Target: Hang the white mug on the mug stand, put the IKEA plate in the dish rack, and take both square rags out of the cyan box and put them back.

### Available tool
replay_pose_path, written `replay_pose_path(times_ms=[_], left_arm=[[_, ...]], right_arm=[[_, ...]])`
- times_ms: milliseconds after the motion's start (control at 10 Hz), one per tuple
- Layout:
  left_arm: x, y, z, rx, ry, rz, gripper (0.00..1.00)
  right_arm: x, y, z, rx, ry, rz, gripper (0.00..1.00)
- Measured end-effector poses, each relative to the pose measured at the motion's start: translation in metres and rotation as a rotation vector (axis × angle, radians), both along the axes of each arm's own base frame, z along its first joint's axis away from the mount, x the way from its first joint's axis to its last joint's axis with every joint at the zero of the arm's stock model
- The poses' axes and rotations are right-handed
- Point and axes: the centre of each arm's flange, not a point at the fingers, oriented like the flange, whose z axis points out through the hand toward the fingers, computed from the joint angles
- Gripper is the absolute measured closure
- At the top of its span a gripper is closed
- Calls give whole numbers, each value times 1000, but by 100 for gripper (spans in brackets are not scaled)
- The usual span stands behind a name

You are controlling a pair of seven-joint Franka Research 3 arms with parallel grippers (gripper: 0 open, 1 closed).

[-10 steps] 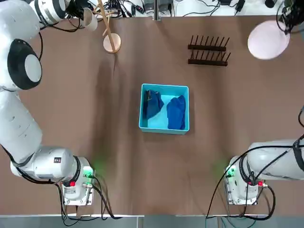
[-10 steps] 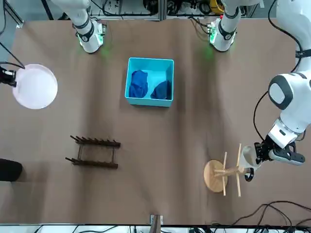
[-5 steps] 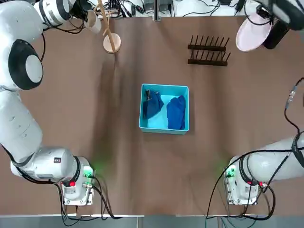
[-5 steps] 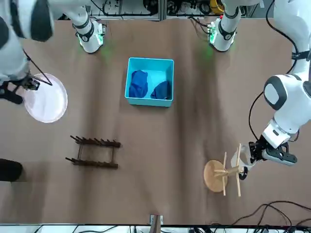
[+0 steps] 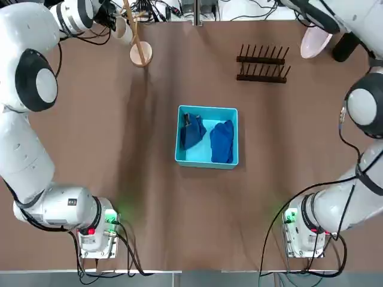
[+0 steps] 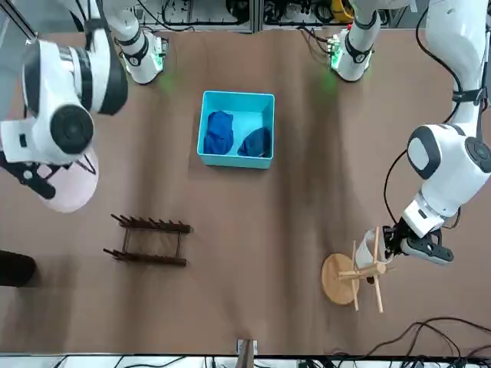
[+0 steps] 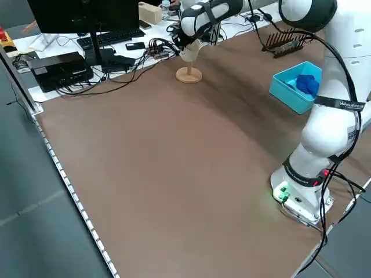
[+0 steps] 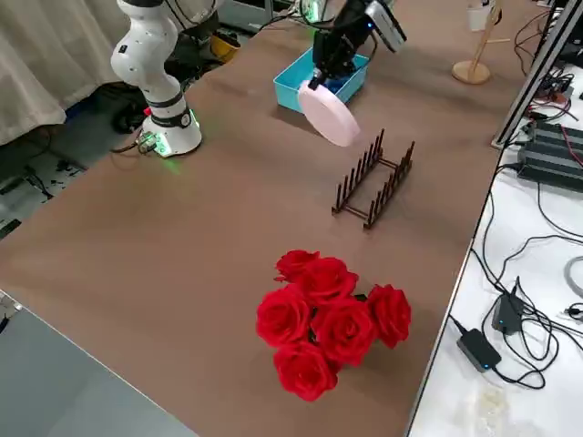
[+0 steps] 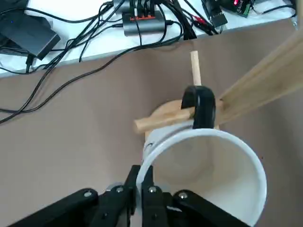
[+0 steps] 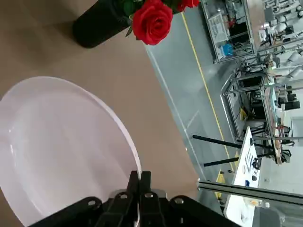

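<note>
My left gripper (image 9: 142,172) is shut on the rim of the white mug (image 9: 213,161), held against the mug stand (image 5: 142,55) at the table's far left. The mug's dark handle (image 9: 201,106) sits over a wooden peg (image 9: 163,119). My right gripper (image 10: 138,182) is shut on the edge of the IKEA plate (image 5: 315,42), which hangs tilted in the air just right of the dish rack (image 5: 262,64). Two dark blue square rags (image 5: 192,131) (image 5: 222,142) lie side by side in the cyan box (image 5: 206,162) at mid-table.
A dark vase of red roses (image 8: 332,314) stands at the far right corner, beyond the rack. Cables and electronics (image 7: 87,55) crowd the bench behind the stand. Both arm bases (image 5: 96,233) (image 5: 305,233) sit at the near edge.
The left gripper has brought the mug in against the stand's pole and pegs. The right arm has swung the plate inward toward the dish rack and tipped it more on edge.
</note>
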Motion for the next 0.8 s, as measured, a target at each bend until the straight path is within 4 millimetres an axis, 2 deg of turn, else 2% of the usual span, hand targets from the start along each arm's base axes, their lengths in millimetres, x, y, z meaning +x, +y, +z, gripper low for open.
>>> replay_pose_path(times_ms=[200,400,500,600,800], left_arm=[[5,-4,6,-23,-5,44,64],[7,-2,16,-29,-9,55,32],[5,2,26,-32,15,53,19],[0,9,43,-35,48,51,3],[-20,26,80,-41,132,50,0]], right_arm=[[14,12,-19,-17,-4,-3,97],[24,40,-48,-102,19,57,97],[28,52,-70,-135,44,81,97],[30,56,-87,-147,67,86,97],[33,54,-116,-165,113,85,97]])
